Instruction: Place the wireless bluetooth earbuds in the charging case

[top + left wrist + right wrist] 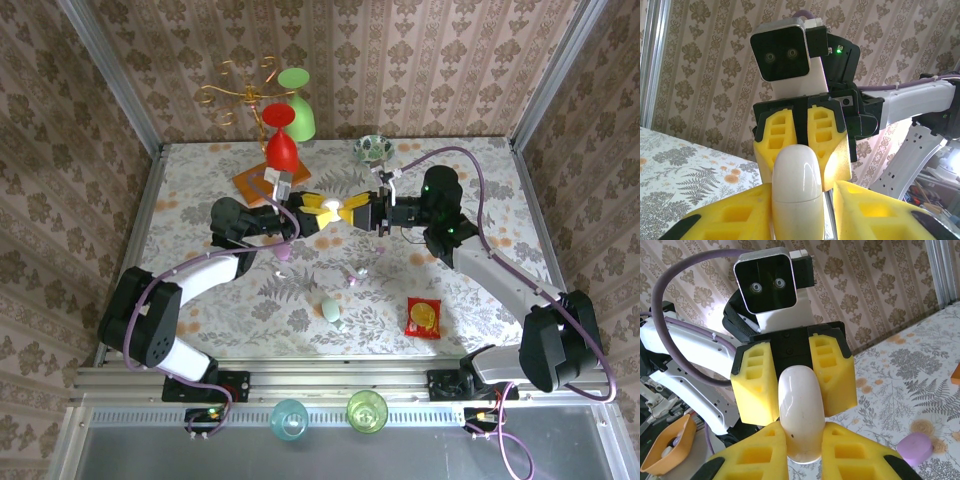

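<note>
In mid-air, charging case (796, 185) between left hand (322, 211) and right hand (355, 213)

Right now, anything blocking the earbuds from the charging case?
Yes. The white case looks shut, up in the air, clamped by the right gripper, left gripper at its other end; a lilac earbud lies on the table.

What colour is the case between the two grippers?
Glossy white case, clearest in the right wrist view.
</note>
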